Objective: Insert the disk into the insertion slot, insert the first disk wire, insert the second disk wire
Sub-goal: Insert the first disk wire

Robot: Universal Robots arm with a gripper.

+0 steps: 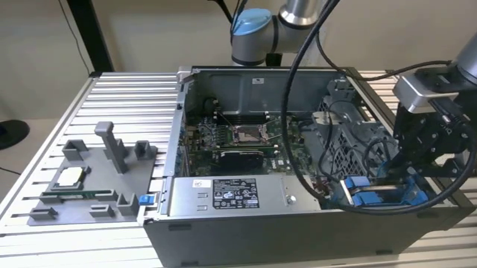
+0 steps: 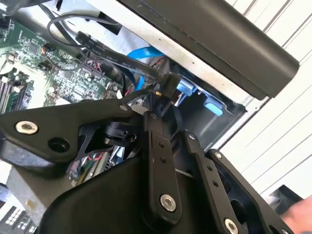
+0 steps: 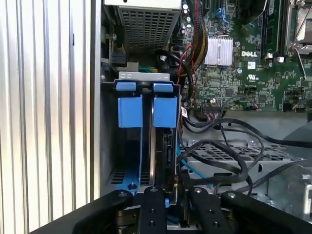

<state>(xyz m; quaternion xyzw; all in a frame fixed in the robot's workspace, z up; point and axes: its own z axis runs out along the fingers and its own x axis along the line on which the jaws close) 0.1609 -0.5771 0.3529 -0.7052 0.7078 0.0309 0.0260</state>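
The disk point(image 3: 165, 111), in its bright blue carrier point(image 1: 370, 196), stands edge-on inside the insertion slot point(image 3: 110, 146) at the corner of the open computer case on the exterior view's right. My gripper point(image 1: 402, 170) hangs directly over that bay. In the second wrist view its fingers point(image 2: 155, 141) come together on a black wire connector point(image 2: 169, 86) whose cable runs back toward the motherboard. In the first wrist view the gripper point(image 3: 175, 197) sits just at the disk's end, with a blue cable point(image 3: 192, 171) beside it.
A grey power supply box point(image 1: 227, 195) lies along the case's front wall beside the bay. Loose black cables point(image 3: 222, 146) drape over a perforated cage point(image 3: 234, 155). The motherboard point(image 1: 238, 139) fills the case floor. A grey fixture tray point(image 1: 89, 178) sits on the slatted table point(image 1: 127, 95).
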